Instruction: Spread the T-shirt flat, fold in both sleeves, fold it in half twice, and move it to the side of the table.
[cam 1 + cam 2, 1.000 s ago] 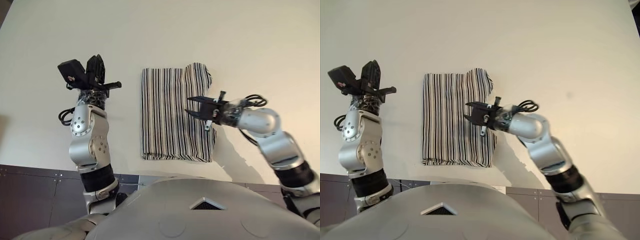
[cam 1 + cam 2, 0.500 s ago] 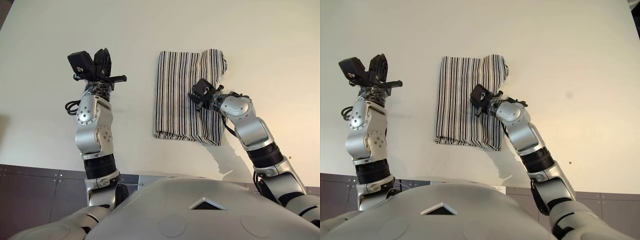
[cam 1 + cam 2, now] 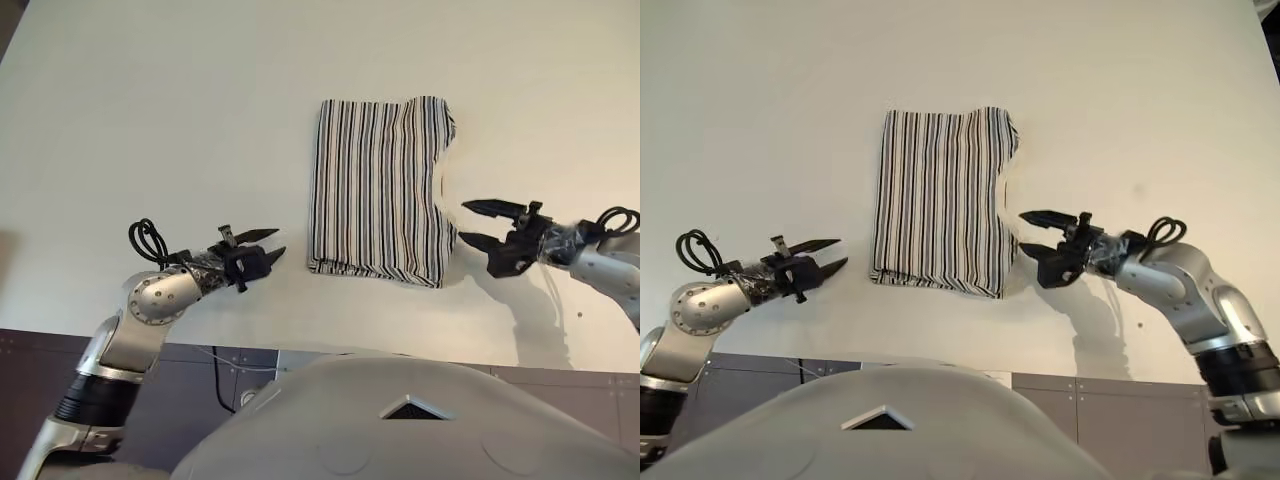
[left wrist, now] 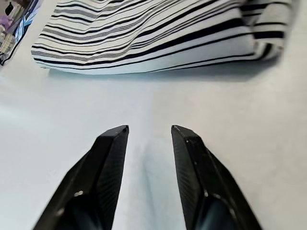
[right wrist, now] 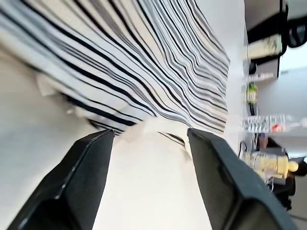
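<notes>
T-shirt (image 3: 378, 190) is laid folded mid-table (image 3: 150, 100); left gripper (image 3: 279, 241) & right gripper (image 3: 462, 221) are held low flanking its near edge, jaws spread, empty, prob. set for next fold

1 folded T-shirt (image 3: 378, 190), 1 table (image 3: 150, 100), and 2 claws: left claw (image 3: 280, 241), right claw (image 3: 462, 221).

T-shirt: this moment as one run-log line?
T-shirt: folded, flat on table | left end effector: open, empty, off its near-left corner | right end effector: open, empty, off its right edge
</notes>
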